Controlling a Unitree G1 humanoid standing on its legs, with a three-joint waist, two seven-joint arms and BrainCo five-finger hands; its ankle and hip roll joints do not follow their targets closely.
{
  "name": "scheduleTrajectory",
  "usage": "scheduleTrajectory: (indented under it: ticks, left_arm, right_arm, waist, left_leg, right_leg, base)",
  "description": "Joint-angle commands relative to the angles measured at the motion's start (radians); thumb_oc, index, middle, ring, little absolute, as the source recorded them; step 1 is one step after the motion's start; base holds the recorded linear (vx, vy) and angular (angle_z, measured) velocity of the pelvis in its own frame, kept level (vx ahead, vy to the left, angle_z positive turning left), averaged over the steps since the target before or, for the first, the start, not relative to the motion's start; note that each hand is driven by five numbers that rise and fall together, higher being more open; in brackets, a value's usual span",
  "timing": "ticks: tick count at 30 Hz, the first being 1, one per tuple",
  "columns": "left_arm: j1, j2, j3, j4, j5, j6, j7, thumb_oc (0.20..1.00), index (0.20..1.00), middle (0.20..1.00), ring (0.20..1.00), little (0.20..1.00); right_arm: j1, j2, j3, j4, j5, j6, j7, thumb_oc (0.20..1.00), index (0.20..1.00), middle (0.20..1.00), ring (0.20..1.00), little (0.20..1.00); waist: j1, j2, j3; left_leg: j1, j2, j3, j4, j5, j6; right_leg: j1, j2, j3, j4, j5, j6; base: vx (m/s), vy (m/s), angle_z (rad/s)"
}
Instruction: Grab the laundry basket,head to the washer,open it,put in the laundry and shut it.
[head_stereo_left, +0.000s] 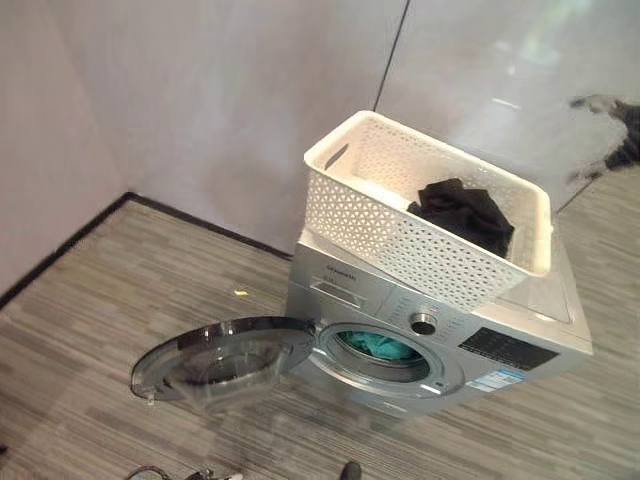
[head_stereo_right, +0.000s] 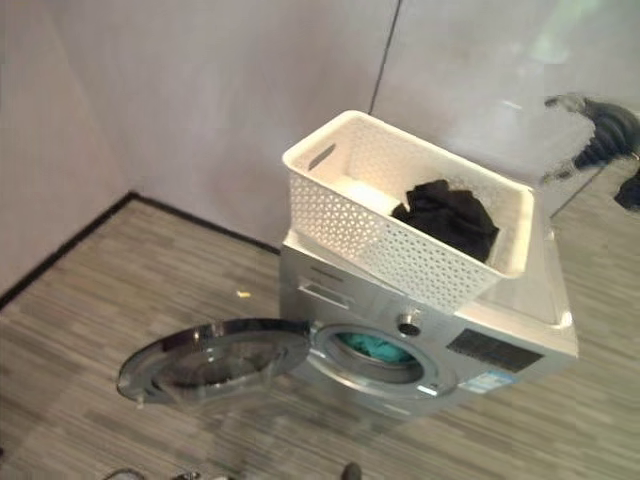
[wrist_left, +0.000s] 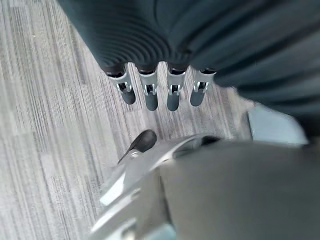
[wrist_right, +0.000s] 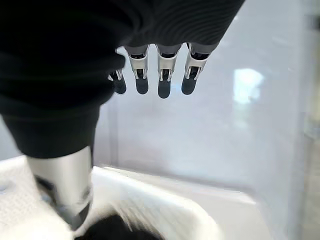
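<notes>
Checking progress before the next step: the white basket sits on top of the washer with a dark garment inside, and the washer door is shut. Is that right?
Not quite. The washer door is swung wide open, not shut, as the left eye view shows. The rest holds: the white basket sits on top of the washer with a dark garment inside.

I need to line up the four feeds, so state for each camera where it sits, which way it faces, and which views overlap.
Left eye view: on the head, looking down at the washer, its open door and the white basket on top.
Right eye view: beside it, same scene; the right hand shows at the upper right.
Left wrist view: along the left hand, relaxed, facing the floor.
Right wrist view: along the right hand, relaxed, above the basket, facing the wall.
Shared: both eyes and the right wrist see the basket with the black garment.
</notes>
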Motion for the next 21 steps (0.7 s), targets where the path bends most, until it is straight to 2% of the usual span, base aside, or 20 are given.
scheduleTrajectory:
  ticks: [1, 2, 3, 4, 7, 13, 21]
  left_arm:
    - [0.065, -0.020, 0.004, 0.095, -0.003, 0.021, -0.009, 1.000, 1.000, 1.000, 1.000, 1.000]
    - [0.066, -0.017, 0.038, 0.105, -0.030, 0.027, -0.008, 1.000, 1.000, 1.000, 1.000, 1.000]
    - [0.065, -0.019, 0.038, 0.105, -0.030, 0.027, -0.007, 1.000, 1.000, 1.000, 1.000, 1.000]
    - [0.068, -0.017, 0.055, 0.114, -0.057, 0.034, -0.026, 1.000, 1.000, 1.000, 1.000, 1.000]
    - [0.075, -0.022, 0.058, 0.119, -0.058, 0.036, -0.035, 1.000, 1.000, 1.000, 1.000, 1.000]
    - [0.075, -0.020, 0.077, 0.123, -0.068, 0.045, -0.039, 1.000, 1.000, 1.000, 1.000, 1.000]
    - [0.078, -0.037, 0.072, 0.097, -0.078, 0.036, -0.051, 1.000, 1.000, 1.000, 1.000, 1.000]
  right_arm:
    - [-0.089, -0.004, 0.096, 0.015, -0.049, 0.007, 0.025, 1.000, 1.000, 1.000, 1.000, 1.000]
    - [-0.166, -0.008, 0.208, -0.010, -0.067, 0.013, 0.072, 1.000, 1.000, 1.000, 1.000, 1.000]
    - [-0.170, -0.007, 0.212, -0.009, -0.067, 0.013, 0.072, 1.000, 1.000, 1.000, 1.000, 1.000]
    - [-0.248, -0.011, 0.312, -0.025, -0.085, 0.022, 0.107, 1.000, 1.000, 1.000, 1.000, 1.000]
    - [-0.293, -0.018, 0.362, -0.032, -0.103, 0.023, 0.115, 1.000, 1.000, 1.000, 1.000, 1.000]
    - [-0.298, -0.036, 0.398, -0.062, -0.138, 0.032, 0.147, 1.000, 1.000, 1.000, 1.000, 1.000]
    - [-0.197, -0.078, 0.346, -0.191, -0.156, 0.040, 0.178, 1.000, 1.000, 1.000, 1.000, 1.000]
  waist:
    - [0.039, -0.028, -0.029]
    - [0.045, -0.030, -0.031]
    - [0.044, -0.029, -0.032]
    - [0.046, -0.032, -0.035]
    - [0.048, -0.028, -0.037]
    - [0.049, -0.026, -0.046]
    - [0.045, -0.015, -0.038]
  left_leg:
    - [0.025, 0.027, -0.029, -0.044, 0.093, -0.050]
    - [0.024, 0.029, -0.036, -0.044, 0.095, -0.052]
    - [0.023, 0.029, -0.036, -0.044, 0.096, -0.052]
    - [0.024, 0.031, -0.044, -0.044, 0.098, -0.054]
    - [0.027, 0.034, -0.053, -0.044, 0.095, -0.055]
    - [0.025, 0.032, -0.062, -0.044, 0.093, -0.054]
    - [0.001, 0.026, -0.061, -0.044, 0.095, -0.048]
  right_leg:
    - [0.031, -0.035, 0.040, -0.002, 0.061, 0.078]
    - [0.036, -0.034, 0.032, -0.002, 0.057, 0.076]
    - [0.035, -0.034, 0.031, -0.002, 0.057, 0.076]
    - [0.046, -0.032, 0.022, -0.002, 0.051, 0.073]
    - [0.055, -0.028, 0.016, -0.002, 0.044, 0.071]
    - [0.062, -0.026, 0.007, -0.002, 0.040, 0.070]
    - [0.035, -0.035, 0.014, -0.002, 0.046, 0.072]
  base:
    - [0.03, -0.013, 0.16]
    - [0.04, -0.014, 0.11]
    - [0.05, -0.027, 0.12]
    - [0.04, -0.015, 0.11]
    - [0.03, -0.009, 0.08]
    - [0.01, 0.000, 0.01]
    - [0.00, 0.003, -0.01]
